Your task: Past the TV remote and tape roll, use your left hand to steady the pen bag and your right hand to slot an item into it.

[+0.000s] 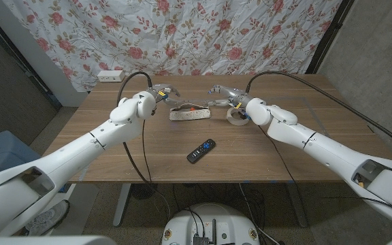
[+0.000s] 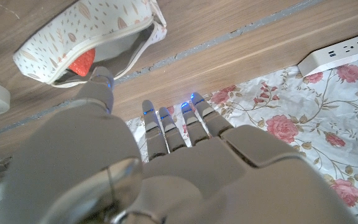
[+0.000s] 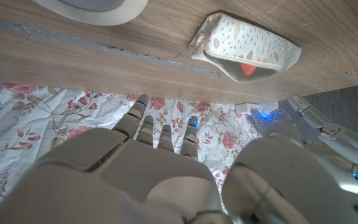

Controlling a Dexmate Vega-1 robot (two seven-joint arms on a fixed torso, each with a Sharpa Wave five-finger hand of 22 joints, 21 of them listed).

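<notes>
Lying nearest: TV remote (image 1: 201, 150), alone at an angle on the tabletop (image 1: 162, 160), bare wood all around it and on to the front edge.
Middle ground: both arms cross the tabletop toward the far half, with open wood between them.
Pen bag: pen bag (image 1: 190, 113) lies beyond the remote, between the two hands, mouth open; something red (image 2: 81, 61) shows inside, too hidden to identify.
Tape roll: tape roll (image 1: 237, 118) sits just right of the bag, partly behind the right arm; the wrist views cut it off at the frame edge.
Left hand: left hand (image 1: 159, 96) hovers near the bag's left end, released, fingers apart, grasping nothing; one fingertip looks near the bag's rim, contact unclear.
Right hand: right hand (image 1: 222, 94) is above the bag's right end, fingers spread, nothing in it.
Far edge: power strip (image 1: 110, 75) at the back left corner, against the floral curtain (image 1: 182, 34).
</notes>
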